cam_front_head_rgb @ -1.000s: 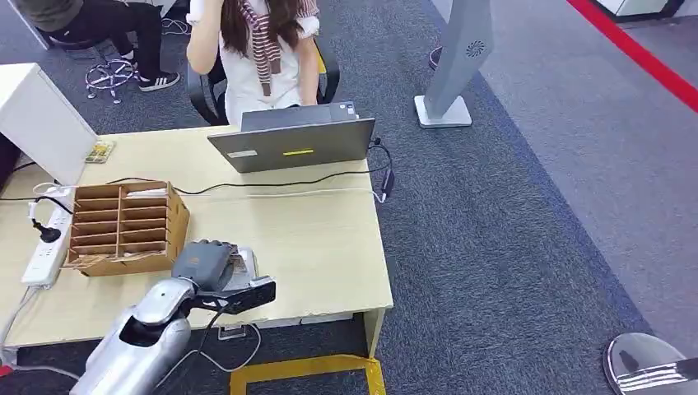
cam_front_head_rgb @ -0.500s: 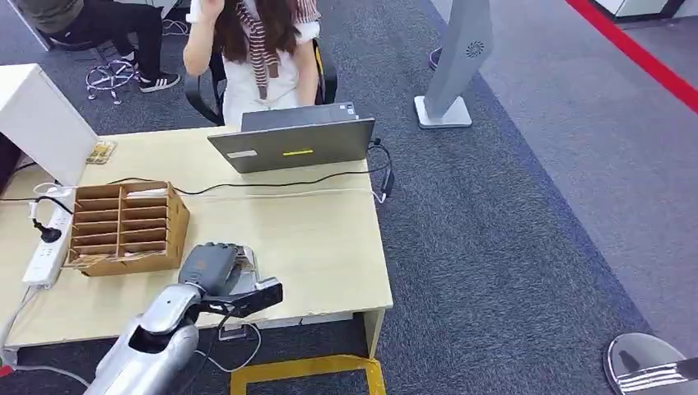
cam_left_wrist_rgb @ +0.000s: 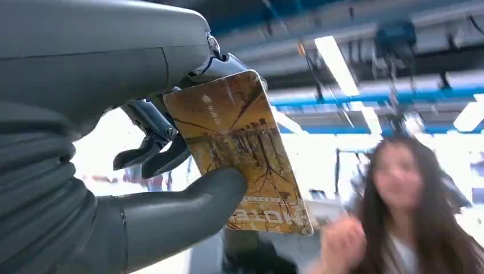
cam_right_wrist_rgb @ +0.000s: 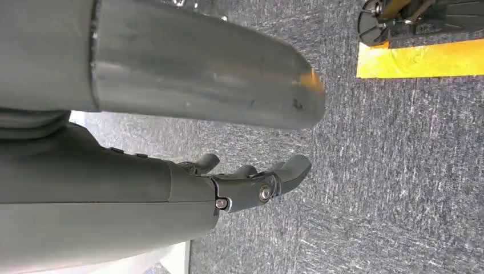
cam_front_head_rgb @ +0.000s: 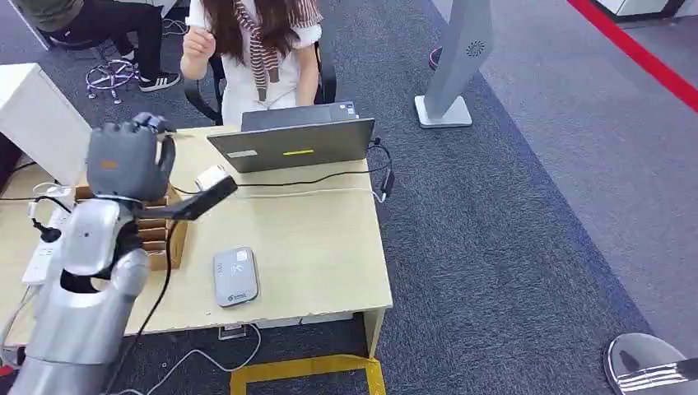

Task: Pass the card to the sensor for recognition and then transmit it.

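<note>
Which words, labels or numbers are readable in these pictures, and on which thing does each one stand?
Nothing reads with certainty.
Card held by the left hand: large letters along one edge, seen turned, perhaps "HOTE"; not certain. A small line of print near an arrow mark is too small to read.
Sensor on the table: small print, too small.
Laptop: a white sticker and a yellow strip, both unreadable.

Person (cam_left_wrist_rgb: 399, 200) blurred; left hand (cam_front_head_rgb: 123, 160) hides organizer (cam_front_head_rgb: 160, 234).
</note>
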